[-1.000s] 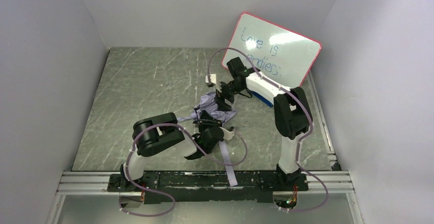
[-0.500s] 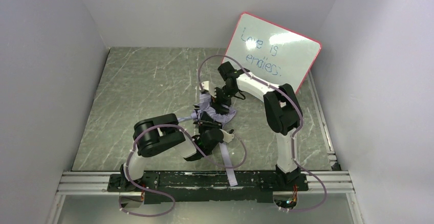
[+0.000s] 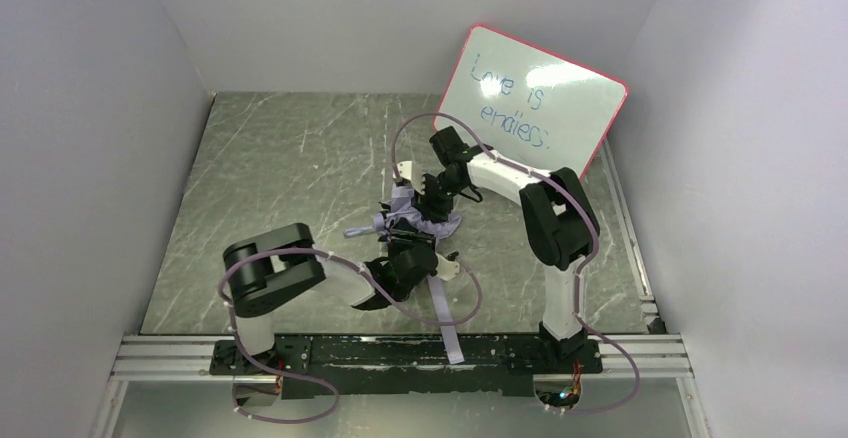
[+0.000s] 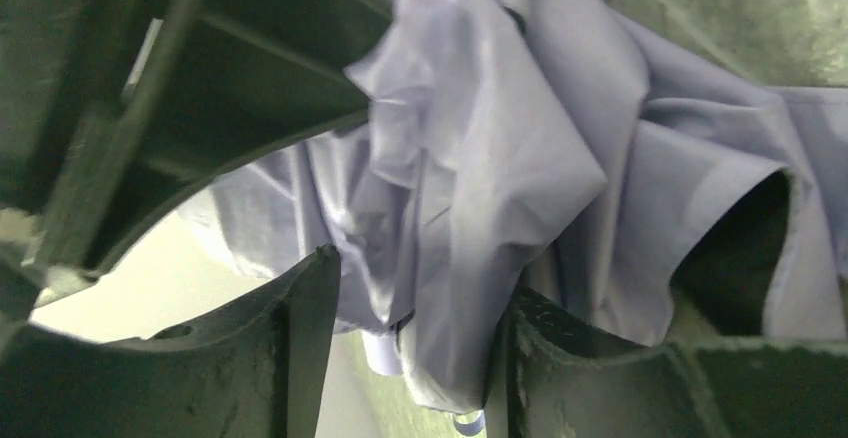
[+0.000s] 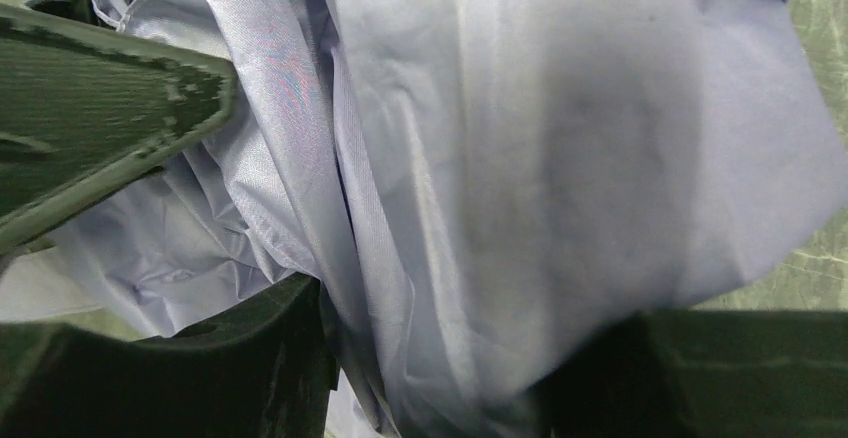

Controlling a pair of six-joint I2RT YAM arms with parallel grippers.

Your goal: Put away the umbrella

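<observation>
The umbrella point(image 3: 424, 216) lies crumpled in the middle of the table, its pale lavender fabric bunched between both arms. My left gripper point(image 3: 406, 245) reaches it from the near side. In the left wrist view the umbrella fabric point(image 4: 500, 128) hangs between the left gripper's point(image 4: 420, 288) parted fingers, with a gap beside the left finger. My right gripper point(image 3: 427, 196) comes in from the far side. In the right wrist view the umbrella fabric point(image 5: 520, 138) fills the space between the right gripper's point(image 5: 470, 308) fingers, which press on a thick fold. Shaft and ribs are mostly hidden.
A red-framed whiteboard point(image 3: 535, 98) with blue writing leans at the back right, just behind the right arm. A lavender strap point(image 3: 443, 313) trails from the umbrella toward the near rail point(image 3: 400, 353). Grey walls close in on three sides.
The right gripper moved down onto the fabric and closed on it. The left gripper's jaws widened, and the left arm's elbow swung out to the left.
</observation>
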